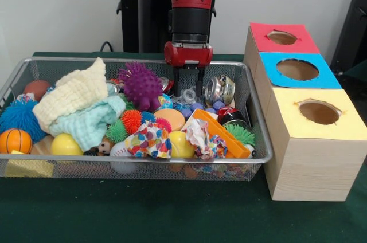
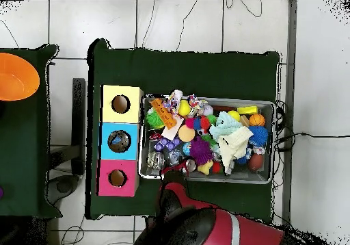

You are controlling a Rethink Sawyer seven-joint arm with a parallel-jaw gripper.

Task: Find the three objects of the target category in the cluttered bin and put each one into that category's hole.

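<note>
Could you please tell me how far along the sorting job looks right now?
Done: something dark seems to lie in the blue box's hole; the front view cannot confirm it. In hand: the gripper is down in the wire bin among small toys, grasp unclear. Left: the red hole and yellow hole look empty.

A wire bin (image 1: pixel 261 140) full of toys sits on the table (image 1: pixel 172 214), and a row of three boxes (image 1: pixel 309 140) with holes on top stands just beside it. The gripper (image 1: pixel 189 95) hangs inside the bin, near its rear wall.
</note>
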